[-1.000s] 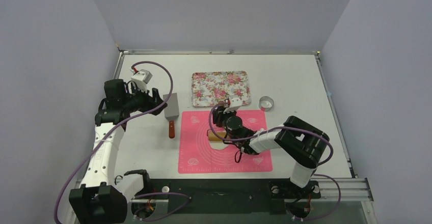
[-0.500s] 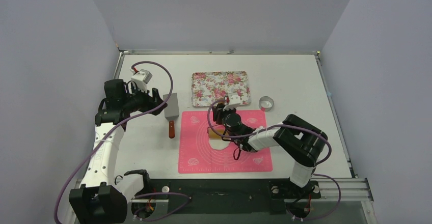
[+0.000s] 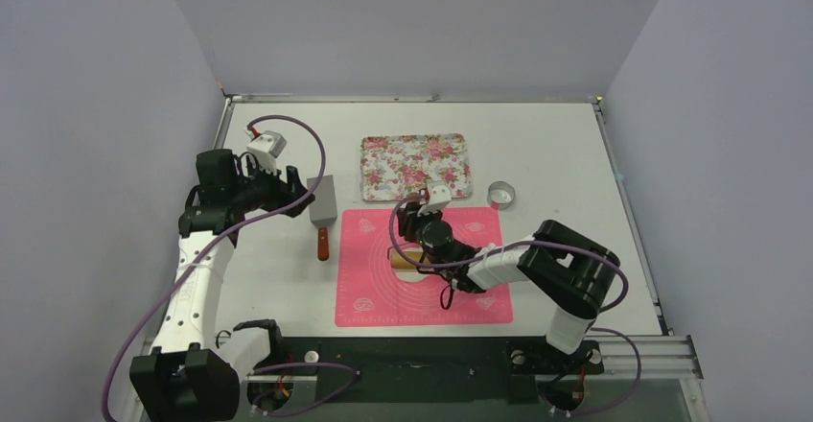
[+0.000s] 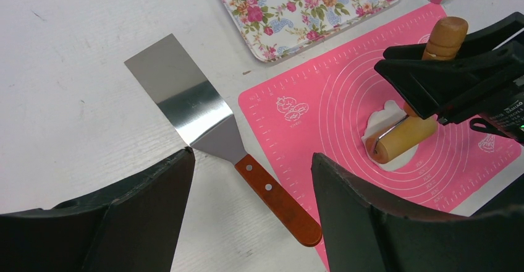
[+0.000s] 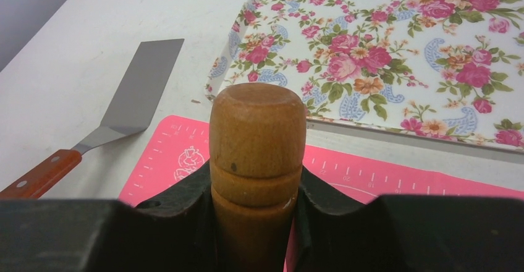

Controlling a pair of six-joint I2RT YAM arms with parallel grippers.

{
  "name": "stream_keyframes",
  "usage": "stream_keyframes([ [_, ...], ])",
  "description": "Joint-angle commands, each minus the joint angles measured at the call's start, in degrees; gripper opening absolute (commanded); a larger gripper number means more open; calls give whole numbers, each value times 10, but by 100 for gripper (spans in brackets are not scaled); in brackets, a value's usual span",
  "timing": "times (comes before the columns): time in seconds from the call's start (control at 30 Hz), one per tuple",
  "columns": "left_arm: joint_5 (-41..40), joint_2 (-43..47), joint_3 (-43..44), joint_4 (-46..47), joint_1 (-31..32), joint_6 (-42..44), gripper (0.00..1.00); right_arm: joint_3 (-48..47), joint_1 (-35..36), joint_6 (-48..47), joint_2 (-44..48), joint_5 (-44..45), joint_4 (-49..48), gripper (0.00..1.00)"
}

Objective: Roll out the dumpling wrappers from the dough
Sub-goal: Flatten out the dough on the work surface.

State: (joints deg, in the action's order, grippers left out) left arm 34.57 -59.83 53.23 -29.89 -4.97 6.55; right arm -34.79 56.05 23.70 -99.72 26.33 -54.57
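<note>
The dough (image 4: 378, 117) is a flattened white patch on the pink mat (image 3: 383, 297), seen near the mat's middle in the top view (image 3: 412, 269). A wooden roller (image 4: 401, 139) rests across it. My right gripper (image 5: 256, 185) is shut on the roller's upright handle (image 5: 257, 130), just above the mat (image 3: 420, 216). My left gripper (image 4: 252, 156) hangs open over the white table left of the mat (image 3: 288, 188), holding nothing. Below it lies a spatula (image 4: 185, 102). No dumpling wrappers are in view.
The spatula (image 3: 324, 219), with its red-brown handle, lies by the mat's left edge. A floral tray (image 3: 460, 144) sits behind the mat. A metal ring cutter (image 3: 501, 194) stands to the tray's right. Grey walls close in the table's sides and back.
The right gripper pushed the roller away over the dough, then drew it back toward the near side. The left arm has not moved.
</note>
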Motion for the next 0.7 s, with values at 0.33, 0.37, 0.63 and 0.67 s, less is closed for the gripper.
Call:
stream_keyframes([
  [0.33,4,0,21,13,-3,5,68,-34,-39,-60,-28,-35,164,0],
  [0.37,4,0,21,12,-3,6,68,-29,-35,-54,-27,-31,164,0],
  [0.63,7,1,20,13,-3,6,68,42,17,10,-29,-8,140,0],
  [0.67,7,1,20,12,-4,6,68,47,18,20,-31,-7,132,0],
])
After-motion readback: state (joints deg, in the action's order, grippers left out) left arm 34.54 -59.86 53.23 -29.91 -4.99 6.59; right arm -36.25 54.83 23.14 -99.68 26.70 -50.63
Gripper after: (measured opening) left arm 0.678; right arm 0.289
